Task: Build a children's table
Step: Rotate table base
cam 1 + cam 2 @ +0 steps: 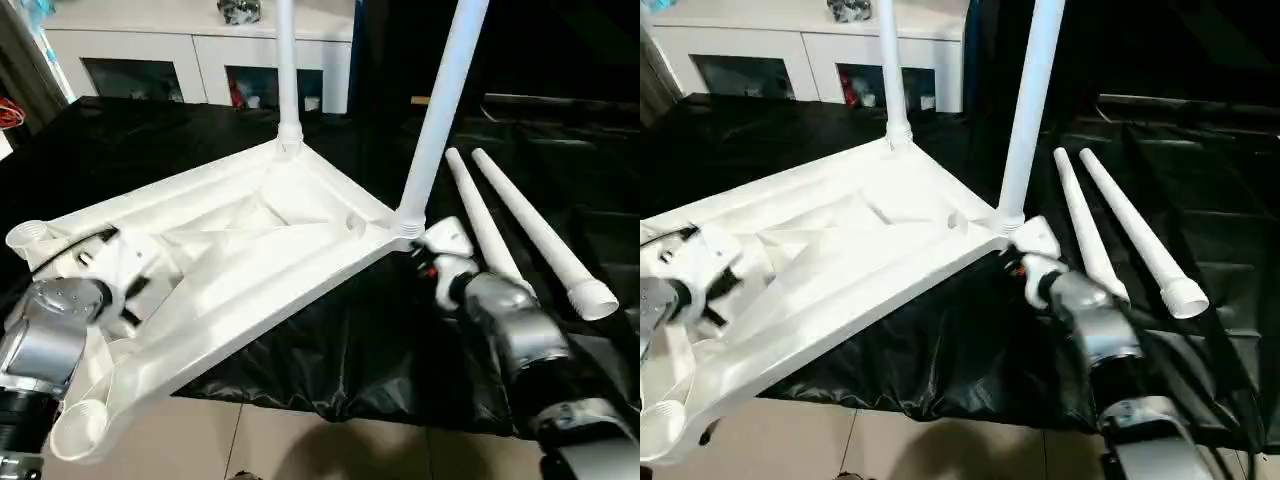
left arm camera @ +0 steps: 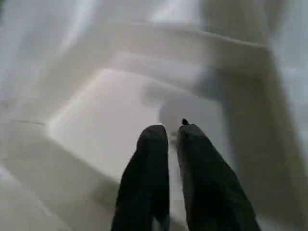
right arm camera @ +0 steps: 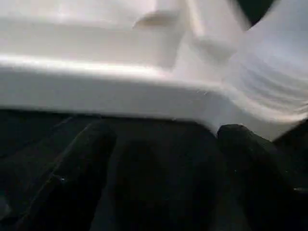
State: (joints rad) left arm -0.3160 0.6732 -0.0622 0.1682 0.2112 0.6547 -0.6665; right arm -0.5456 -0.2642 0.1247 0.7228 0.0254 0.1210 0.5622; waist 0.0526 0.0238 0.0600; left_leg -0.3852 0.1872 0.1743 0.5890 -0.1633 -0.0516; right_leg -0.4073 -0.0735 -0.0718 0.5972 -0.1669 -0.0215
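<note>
The children's table is upside down: its white tabletop [image 1: 250, 250] lies ribbed side up on the black cloth. Two white legs stand upright in sockets, one at the far corner [image 1: 287, 70] and one at the right corner [image 1: 440, 100]. Two loose legs [image 1: 485, 225] [image 1: 535, 235] lie on the cloth to the right. Empty sockets show at the left corner [image 1: 28, 237] and the near corner [image 1: 82, 425]. My left gripper [image 2: 172, 131] hovers over the ribbed underside with its fingers together and nothing between them. My right gripper [image 3: 163, 134] stands open at the tabletop's rim, beside the right corner leg.
The black-draped table [image 1: 400, 350] ends close in front, and the tabletop's near corner hangs over its edge above the tiled floor [image 1: 300, 440]. A white cabinet [image 1: 200, 50] stands behind the table.
</note>
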